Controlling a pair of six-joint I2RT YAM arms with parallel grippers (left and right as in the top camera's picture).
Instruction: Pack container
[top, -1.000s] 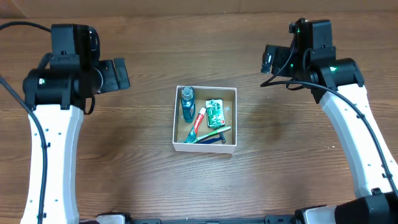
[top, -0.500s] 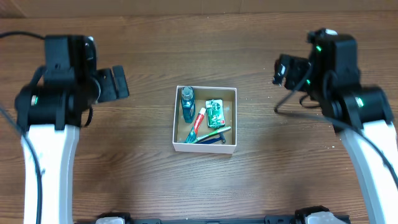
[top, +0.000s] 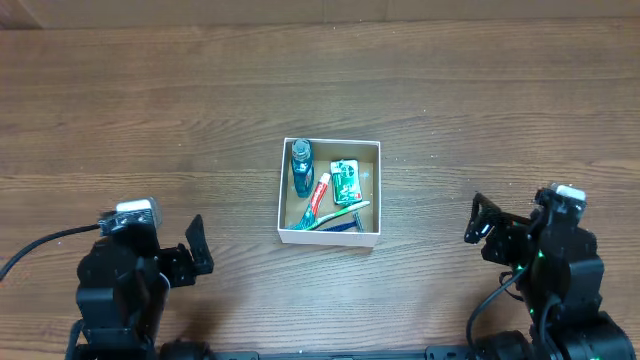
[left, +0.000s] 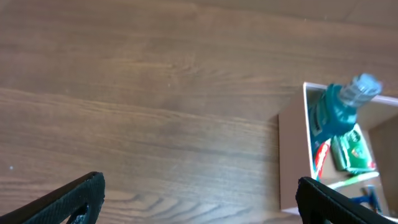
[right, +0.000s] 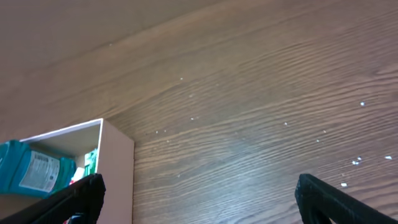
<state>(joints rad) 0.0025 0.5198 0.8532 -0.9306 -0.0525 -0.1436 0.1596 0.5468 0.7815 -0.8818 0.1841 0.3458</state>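
Note:
The container (top: 330, 237) is a shallow square box with white walls and a brown floor at the table's middle. Inside lie a blue bottle (top: 301, 166), a red and white toothpaste tube (top: 317, 199), a green packet (top: 346, 180) and a green toothbrush (top: 340, 214) over a blue razor. My left gripper (top: 197, 246) is open and empty at the front left, well away from the box. My right gripper (top: 478, 226) is open and empty at the front right. The box also shows in the left wrist view (left: 291, 149) and in the right wrist view (right: 116, 168).
The table is bare brown wood (top: 150, 120) around the box. Both arms are held well up at the near edge.
Both arms have pulled back from the far half of the table to the near edge. The box and its contents have not moved.

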